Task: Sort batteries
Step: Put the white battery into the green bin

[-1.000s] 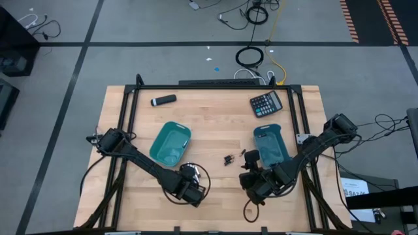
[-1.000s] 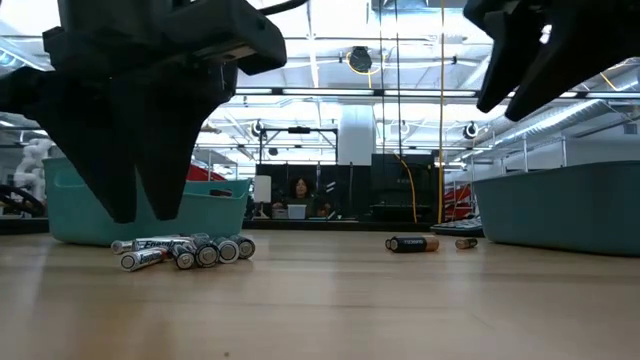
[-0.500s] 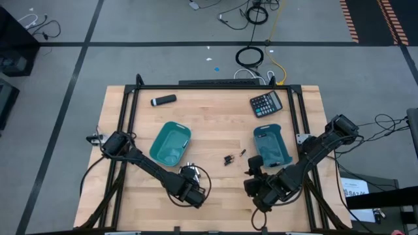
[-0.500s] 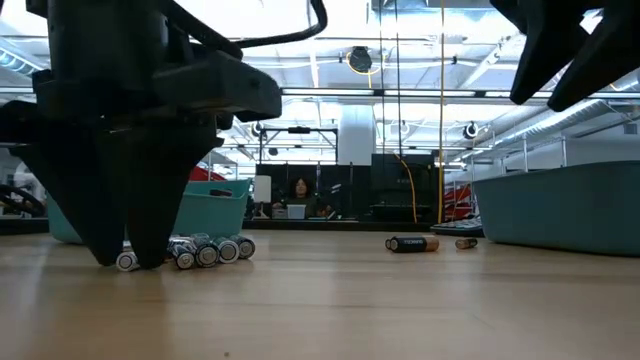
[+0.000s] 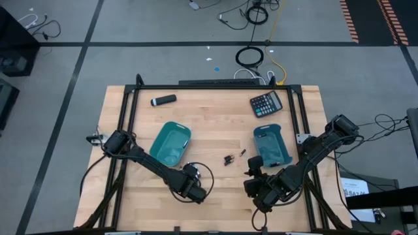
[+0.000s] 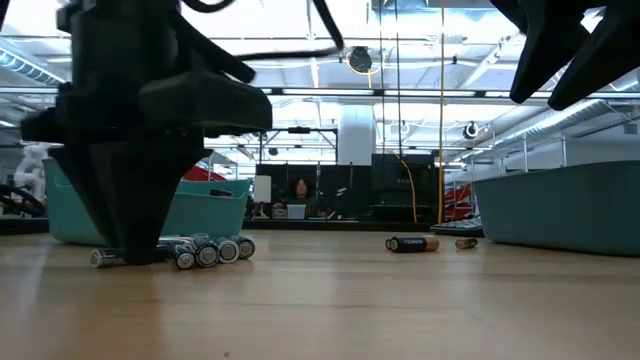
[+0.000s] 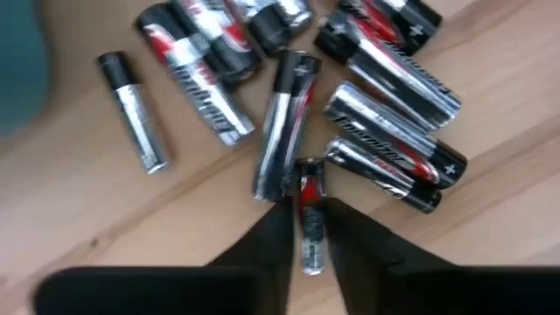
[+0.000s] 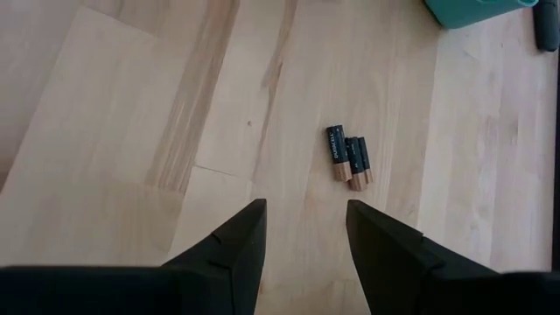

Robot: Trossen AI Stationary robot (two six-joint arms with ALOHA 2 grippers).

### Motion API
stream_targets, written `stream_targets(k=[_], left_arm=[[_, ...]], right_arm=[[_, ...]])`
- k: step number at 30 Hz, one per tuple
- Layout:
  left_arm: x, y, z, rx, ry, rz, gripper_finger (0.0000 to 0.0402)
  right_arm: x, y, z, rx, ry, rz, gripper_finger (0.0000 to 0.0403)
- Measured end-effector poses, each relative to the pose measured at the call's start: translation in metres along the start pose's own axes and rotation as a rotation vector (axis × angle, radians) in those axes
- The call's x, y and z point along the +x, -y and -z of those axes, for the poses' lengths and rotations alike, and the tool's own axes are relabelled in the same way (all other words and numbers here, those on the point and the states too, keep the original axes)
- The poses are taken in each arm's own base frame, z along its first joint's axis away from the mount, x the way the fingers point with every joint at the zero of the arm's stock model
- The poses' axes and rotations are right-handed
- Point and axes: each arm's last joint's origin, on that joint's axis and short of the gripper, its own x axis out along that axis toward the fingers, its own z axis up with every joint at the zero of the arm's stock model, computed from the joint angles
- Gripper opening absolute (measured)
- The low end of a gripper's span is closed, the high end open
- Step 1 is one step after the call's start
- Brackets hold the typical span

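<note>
A heap of silvery-white batteries [image 7: 367, 105] lies on the wood near the table's near edge, in front of the left teal bin [image 5: 171, 142]; the low view shows the same heap [image 6: 205, 250]. My left gripper [image 7: 308, 210] stands down on the heap's near side [image 5: 194, 190], shut on one battery. Three small dark batteries with copper ends [image 8: 348, 157] lie at mid-table [image 5: 228, 158]. My right gripper [image 8: 302, 214] hangs open above bare wood, nearer than these and beside the right teal bin [image 5: 271, 145]. My left gripper pinches one silvery battery with a red label by its barrel [image 7: 309, 188] between the two fingers [image 7: 278, 229]. The fingers come from above, pointing down, one on each long side. The battery lies flat on the table at the heap's edge [image 6: 105, 257].
A calculator [image 5: 266, 103] and a black marker-like cylinder [image 5: 163, 100] lie near the far edge. Both teal bins stand at mid-table. Bare wood stretches between the two grippers. Far behind the table a person [image 6: 300, 190] sits in the room.
My left gripper has come down onto the battery heap and its fingers have shut together around one battery. My right gripper drew back toward the near edge and slightly right, away from the dark batteries, then stayed still.
</note>
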Motion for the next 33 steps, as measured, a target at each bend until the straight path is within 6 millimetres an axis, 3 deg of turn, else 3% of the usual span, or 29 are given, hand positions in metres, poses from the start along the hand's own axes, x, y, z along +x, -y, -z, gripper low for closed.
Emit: stream_targets(k=[4,11,16,23,27,31,33], left_arm=[[0.011,0.003,-0.006,0.083,-0.066,-0.007,0.0019],[0.01,0.005,-0.004,0.134,-0.069,-0.003,0.0019],[-0.016,0.007,0.001,0.153,-0.02,0.024,0.0019],[-0.073,0.003,-0.002,0.133,0.122,0.116,0.0019],[-0.107,-0.024,-0.008,0.088,0.225,0.004,0.0019],[-0.124,-0.056,-0.018,0.04,0.234,-0.2,0.0018],[-0.13,-0.065,-0.026,0.042,0.234,-0.202,0.0018]], right_arm=[[0.0,0.0,0.0,0.0,0.0,0.0,0.015],[0.0,0.0,-0.001,0.008,0.005,-0.001,0.015],[0.0,0.0,-0.001,0.011,0.007,0.0,0.015],[0.0,0.0,-0.001,0.012,0.008,0.0,0.015],[0.0,0.0,-0.001,0.013,0.008,0.0,0.015],[0.0,0.0,-0.001,0.012,0.008,-0.001,0.015],[0.0,0.0,-0.001,0.013,0.008,-0.001,0.015]])
